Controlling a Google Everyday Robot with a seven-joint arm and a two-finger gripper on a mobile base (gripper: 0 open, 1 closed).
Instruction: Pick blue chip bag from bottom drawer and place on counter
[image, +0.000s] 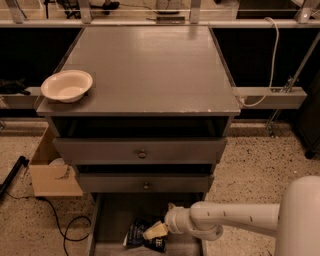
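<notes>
The blue chip bag (139, 236) lies crinkled on the floor of the open bottom drawer (114, 220), near the front middle. My gripper (155, 231) reaches in from the right on a white arm and sits right at the bag's upper right edge, overlapping it. The grey counter (145, 65) is the cabinet's flat top, well above.
A cream bowl (66, 85) sits on the counter's front left corner. Two upper drawers with round knobs (142, 154) stand slightly open above the bottom one. A cardboard box (50, 172) and a black cable (65, 227) lie on the floor to the left.
</notes>
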